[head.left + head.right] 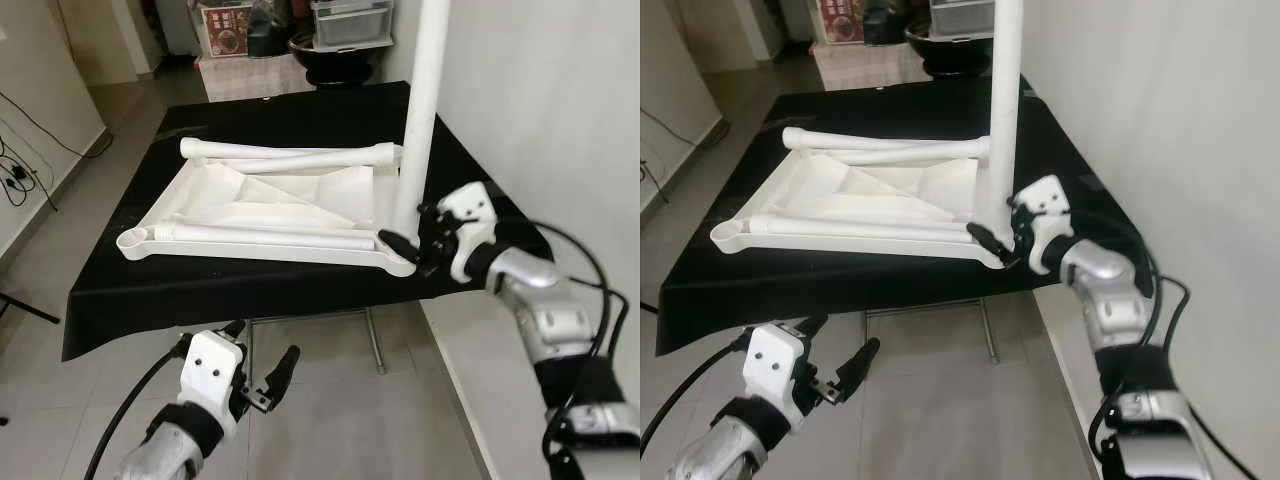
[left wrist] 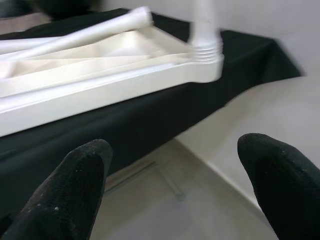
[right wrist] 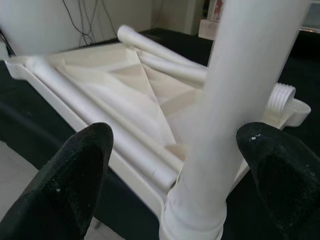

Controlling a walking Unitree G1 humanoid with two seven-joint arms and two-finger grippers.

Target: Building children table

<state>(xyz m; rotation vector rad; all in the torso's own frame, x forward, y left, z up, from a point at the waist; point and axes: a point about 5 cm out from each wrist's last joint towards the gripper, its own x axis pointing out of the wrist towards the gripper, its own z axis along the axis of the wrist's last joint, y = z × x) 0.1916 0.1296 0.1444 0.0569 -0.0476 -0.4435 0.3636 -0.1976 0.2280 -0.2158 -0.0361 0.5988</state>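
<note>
A white tabletop (image 1: 270, 205) lies upside down on a worktop (image 1: 300, 120) draped in black cloth, its ribbed underside facing up. One white leg (image 1: 420, 110) stands upright in the near right corner socket, rising out of the top of the head views. Three more legs lie loose on the tabletop: a long one (image 1: 260, 236) along the near edge, and two (image 1: 290, 155) side by side along the far edge, one of them ending in a threaded tip beside the upright leg.

The right gripper (image 1: 412, 250) is at the base of the upright leg, at the worktop's near right corner. Its black fingers (image 3: 75, 180) are spread apart, one on each side of the leg; in the right wrist view the leg stands between them with clear space only at the left and the right finger up against it, though the contact point is hard to judge.

The left gripper (image 1: 268, 385) is in front of the worktop, a little higher than its surface and above the tiled floor (image 1: 330, 420). Its fingers (image 2: 70, 195) are also apart and hold nothing; the left wrist view looks out past them at the tabletop's edge and the blurred leg.

A plain wall (image 1: 560, 110) runs just beside the worktop on the right. Behind it stand a storage box (image 1: 350, 22) and other household things.
</note>
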